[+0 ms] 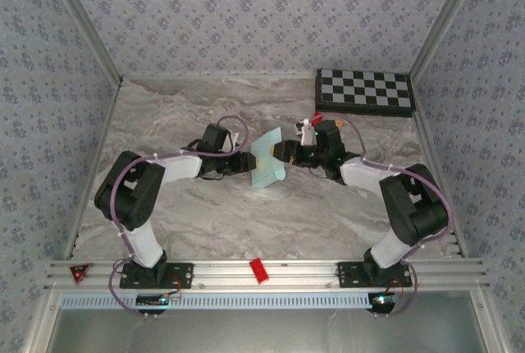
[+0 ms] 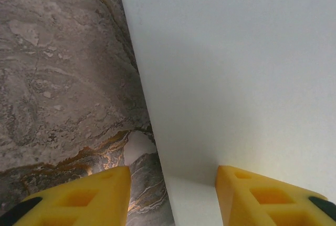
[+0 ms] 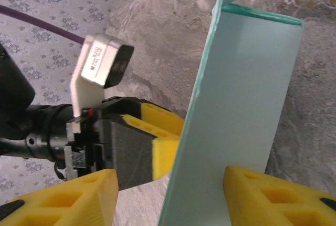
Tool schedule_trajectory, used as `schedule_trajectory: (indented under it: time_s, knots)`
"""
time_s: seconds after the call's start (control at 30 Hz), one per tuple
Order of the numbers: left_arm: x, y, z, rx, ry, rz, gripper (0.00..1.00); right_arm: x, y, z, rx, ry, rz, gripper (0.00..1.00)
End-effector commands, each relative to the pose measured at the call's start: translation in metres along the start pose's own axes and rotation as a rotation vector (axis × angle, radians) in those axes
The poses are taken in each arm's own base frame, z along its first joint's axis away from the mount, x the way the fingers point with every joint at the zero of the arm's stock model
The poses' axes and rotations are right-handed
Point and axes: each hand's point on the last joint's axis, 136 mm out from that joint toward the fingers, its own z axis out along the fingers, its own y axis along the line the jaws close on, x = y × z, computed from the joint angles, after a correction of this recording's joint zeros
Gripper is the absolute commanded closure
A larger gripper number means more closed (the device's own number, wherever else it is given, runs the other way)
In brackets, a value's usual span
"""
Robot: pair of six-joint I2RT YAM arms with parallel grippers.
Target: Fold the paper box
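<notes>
On the table [image 1: 205, 213], at its middle, the box [image 1: 267, 160] stands on edge betw. both grippers, one pale-blue panel upright. L gripper [image 2: 173, 176]: jaws apart, card edge betw. them, bare table showing on one side, not clamped. R gripper [image 3: 170, 184]: jaws apart too, panel betw. them. Tabletop is grey-brown marble print. Walls [image 1: 246, 8] w/ small floral paper on three sides. Checkerboard [image 1: 365, 92] at far right corner.

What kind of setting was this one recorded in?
Probably a lab robot test cell: a marble-patterned table boxed in by floral-papered walls and an aluminium frame, with a checkerboard at the back right.
</notes>
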Motion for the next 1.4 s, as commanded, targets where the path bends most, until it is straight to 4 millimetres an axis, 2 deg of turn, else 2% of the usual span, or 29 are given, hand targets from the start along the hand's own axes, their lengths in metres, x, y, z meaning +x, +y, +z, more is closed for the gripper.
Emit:
schedule_trajectory:
  time_s: [0.0, 0.23, 0.37, 0.5, 0.67, 0.87, 1.0, 1.37]
  knots:
    - [-0.003, -0.011, 0.007, 0.035, 0.000, 0.013, 0.52, 0.007, 0.018, 0.003, -0.017, 0.046, -0.038, 0.43]
    - [-0.016, -0.003, 0.011, 0.004, -0.017, 0.003, 0.51, 0.009, 0.031, 0.012, -0.025, 0.070, -0.063, 0.43]
    - [-0.024, 0.006, 0.005, -0.054, -0.038, 0.000, 0.51, 0.003, 0.039, 0.015, -0.015, 0.067, -0.072, 0.43]
    - [-0.034, 0.011, -0.005, -0.108, -0.067, 0.000, 0.51, -0.005, 0.044, 0.010, 0.021, 0.053, -0.121, 0.43]
    - [-0.045, 0.008, -0.022, -0.156, -0.106, 0.025, 0.49, -0.019, 0.049, -0.007, 0.090, -0.012, -0.167, 0.43]
    - [-0.050, 0.000, -0.037, -0.163, -0.131, 0.040, 0.49, -0.023, 0.021, -0.029, 0.281, -0.064, -0.146, 0.45]
    - [-0.047, -0.009, -0.038, -0.126, -0.115, 0.042, 0.49, -0.013, 0.013, -0.021, 0.243, -0.022, -0.094, 0.45]
    - [-0.044, -0.025, -0.030, -0.027, -0.073, 0.041, 0.50, -0.005, 0.010, 0.012, 0.155, 0.043, -0.038, 0.43]
